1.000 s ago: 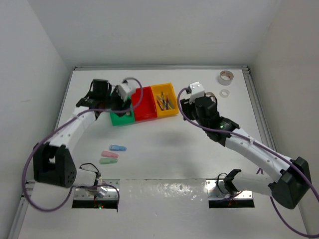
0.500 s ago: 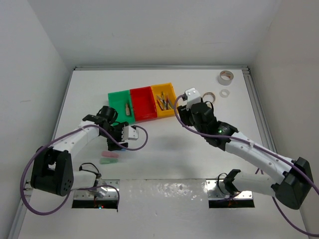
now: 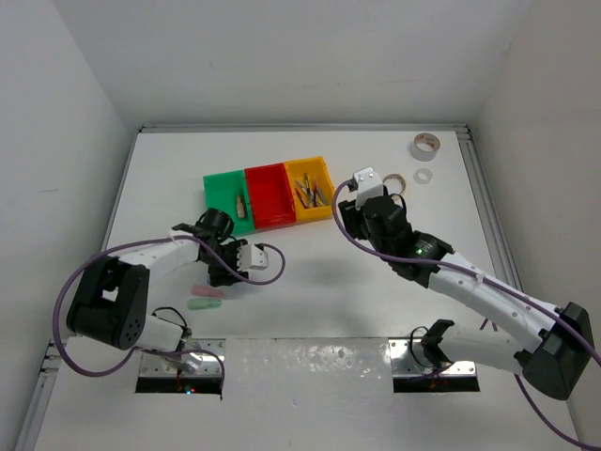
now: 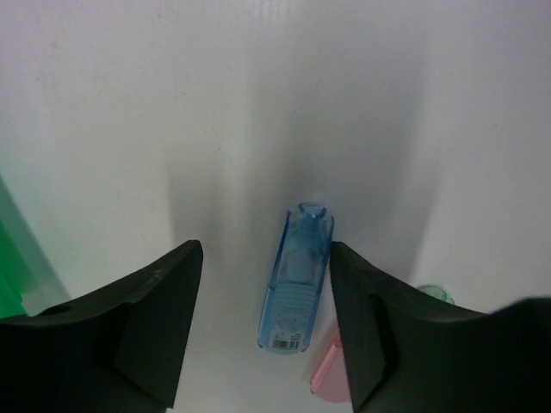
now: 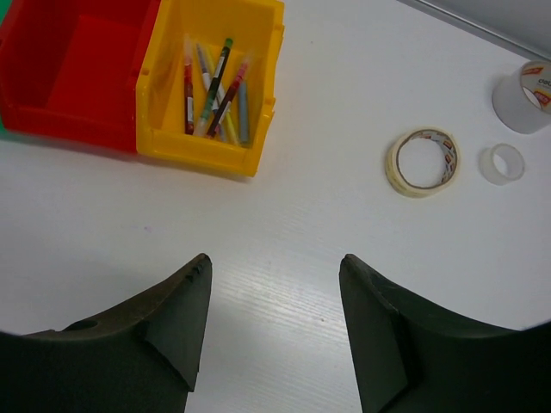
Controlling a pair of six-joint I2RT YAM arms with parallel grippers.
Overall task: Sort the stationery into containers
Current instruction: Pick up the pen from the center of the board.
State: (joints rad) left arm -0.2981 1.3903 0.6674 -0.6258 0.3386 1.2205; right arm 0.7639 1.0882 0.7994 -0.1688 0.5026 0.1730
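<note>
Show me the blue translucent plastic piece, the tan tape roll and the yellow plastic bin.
Blue translucent plastic piece (image 4: 295,280): left wrist view, middle of its body.
Tan tape roll (image 5: 393,163): right wrist view, left side of its ring.
Yellow plastic bin (image 5: 198,148): right wrist view, its near outer wall.

The short blue translucent plastic piece (image 4: 295,280) is glossy. The rectangular yellow plastic bin (image 5: 194,148) is smooth and semi-gloss. The white table (image 5: 284,224) is matt, faintly grained.

Three bins are joined in a row: a green bin (image 3: 223,191), a red bin (image 5: 77,86) and a yellow bin (image 5: 198,146). There are three tape rolls: a grey roll (image 5: 516,95), a tan roll (image 5: 392,163) and a small white roll (image 5: 485,165). There are four chunky pieces: a blue piece (image 4: 297,280), a pink piece (image 4: 327,374), a green piece (image 3: 204,303) and a brownish piece (image 3: 241,204). The pens (image 5: 215,86) number roughly six, too overlapped for an exact count.
</note>
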